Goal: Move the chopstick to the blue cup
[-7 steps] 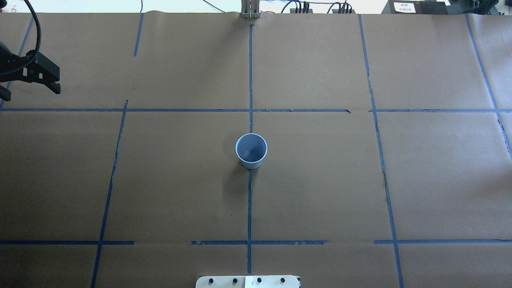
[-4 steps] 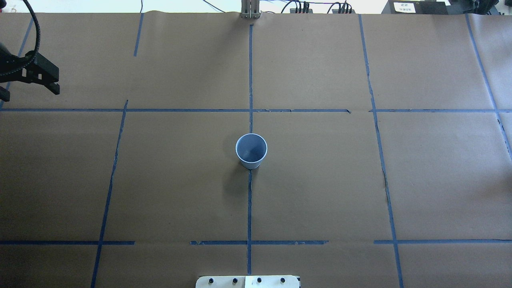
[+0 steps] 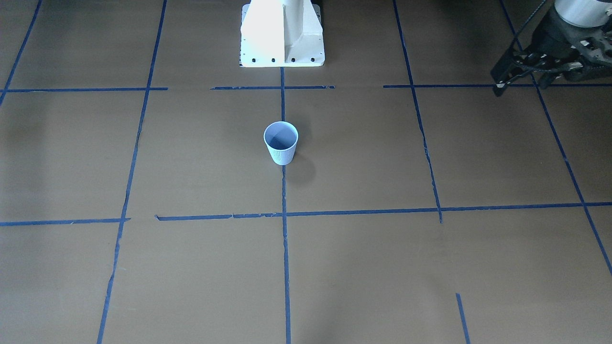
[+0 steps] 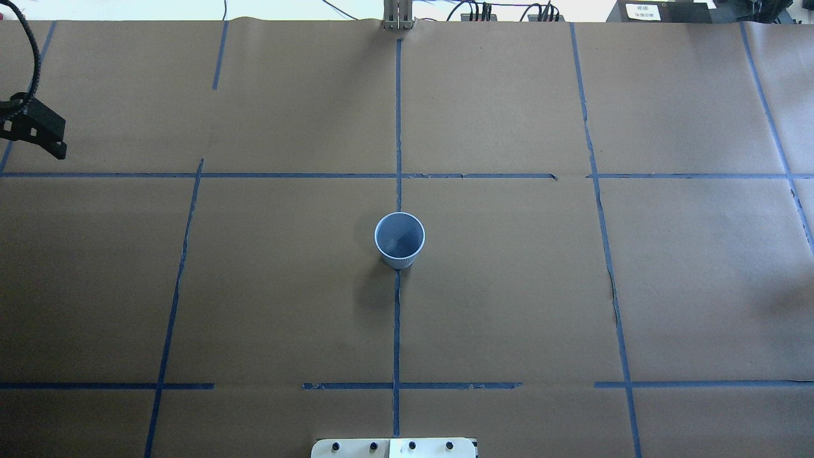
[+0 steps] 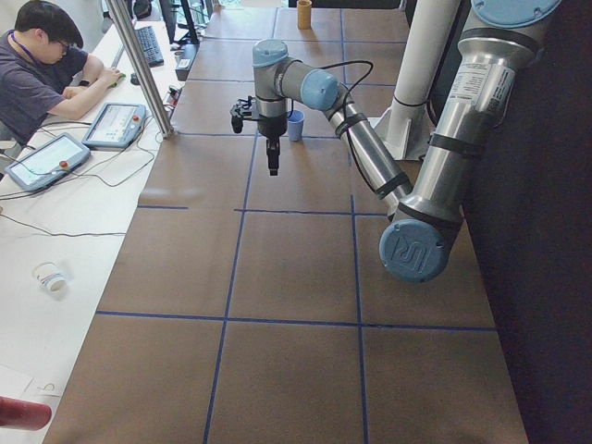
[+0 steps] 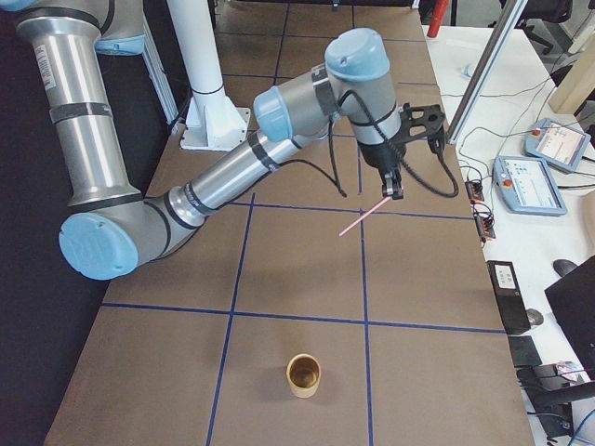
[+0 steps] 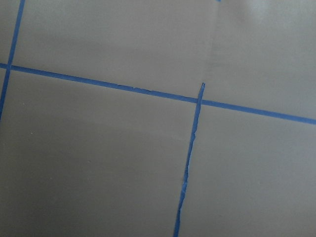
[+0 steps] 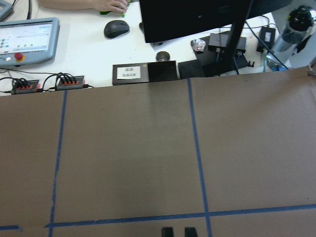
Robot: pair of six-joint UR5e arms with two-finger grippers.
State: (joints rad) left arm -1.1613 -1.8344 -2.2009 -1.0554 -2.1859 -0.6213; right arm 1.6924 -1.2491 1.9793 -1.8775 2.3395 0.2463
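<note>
Trouble, I'd say, starts at the right end of the bench (image 6: 288, 269). The right gripper (image 6: 394, 190), toward the operators' edge, pinches the thin pink chopstick (image 6: 364, 216) by its very end, slanting. It may pivot, miss, or topple the ribbed blue disposable cup (image 4: 399, 240) mid-bench. Far off, the left gripper (image 5: 272, 163) hangs splayed, empty.

Ahead of the right gripper (image 8: 178, 232), brown paper (image 8: 128, 158) crossed by blue tape lines (image 8: 196, 148) runs up to a white desk (image 8: 79, 54) carrying a black mouse (image 8: 116, 28), a teach pendant (image 8: 27, 37) and a dark monitor (image 8: 192, 19), while a tan cup (image 6: 303, 375) stands well apart from that gripper.
</note>
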